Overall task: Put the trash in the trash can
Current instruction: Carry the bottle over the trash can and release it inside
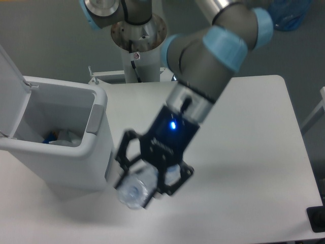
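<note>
My gripper (144, 179) is raised well above the table and is shut on the clear plastic bottle (136, 189), whose bluish base points toward the camera. It hangs just right of the trash can (96, 119), a white bin with its lid (9, 76) swung open at the left. Inside the bin lies a crumpled white wrapper (66, 137) beside something blue.
The arm's base column (138, 38) stands behind the table. A blue bag (287, 12) sits on the floor at the top right. A dark object (316, 218) pokes in at the table's right front corner.
</note>
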`<state>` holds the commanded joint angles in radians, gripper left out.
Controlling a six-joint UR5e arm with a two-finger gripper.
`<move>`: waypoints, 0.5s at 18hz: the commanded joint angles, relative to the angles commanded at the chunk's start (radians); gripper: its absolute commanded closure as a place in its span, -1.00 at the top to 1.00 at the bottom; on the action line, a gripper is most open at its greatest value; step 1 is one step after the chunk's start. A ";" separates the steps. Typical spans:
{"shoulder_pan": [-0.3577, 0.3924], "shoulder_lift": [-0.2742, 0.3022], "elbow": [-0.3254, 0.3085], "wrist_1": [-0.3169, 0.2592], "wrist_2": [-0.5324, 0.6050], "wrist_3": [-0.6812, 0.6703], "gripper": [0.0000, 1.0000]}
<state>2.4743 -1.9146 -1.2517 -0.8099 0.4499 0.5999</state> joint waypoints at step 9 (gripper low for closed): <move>-0.040 0.132 -0.136 0.002 -0.293 -0.020 0.05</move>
<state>2.4345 -1.7827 -1.3880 -0.8084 0.1565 0.5798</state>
